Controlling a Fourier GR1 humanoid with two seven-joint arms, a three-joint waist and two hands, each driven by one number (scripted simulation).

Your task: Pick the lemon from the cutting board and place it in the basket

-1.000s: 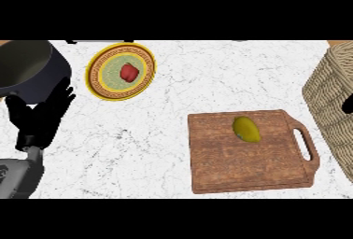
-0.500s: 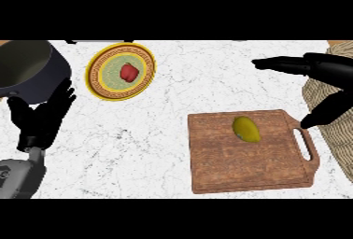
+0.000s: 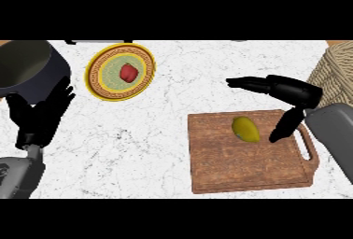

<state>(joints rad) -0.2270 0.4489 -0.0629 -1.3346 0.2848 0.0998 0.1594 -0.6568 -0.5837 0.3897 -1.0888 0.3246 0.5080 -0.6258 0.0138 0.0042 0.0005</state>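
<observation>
A yellow-green lemon (image 3: 246,129) lies on the upper middle of the brown wooden cutting board (image 3: 241,168). My right hand (image 3: 289,91) hovers open just right of and above the lemon, fingers stretched leftward past the board's top edge and thumb pointing down beside the fruit, not touching it. The woven basket (image 3: 335,74) shows at the right edge, partly hidden behind the right forearm. My left hand (image 3: 40,116) rests open at the left, fingers up.
A yellow-rimmed plate (image 3: 103,86) with a red fruit (image 3: 128,72) on it sits at the upper left. A dark pot (image 3: 27,63) stands in the far left corner, close to the left hand. White marble counter lies between plate and board.
The right hand came in from the right edge and moved left and down over the board, arriving beside the lemon. The left hand barely shifted. The lemon stayed put.
</observation>
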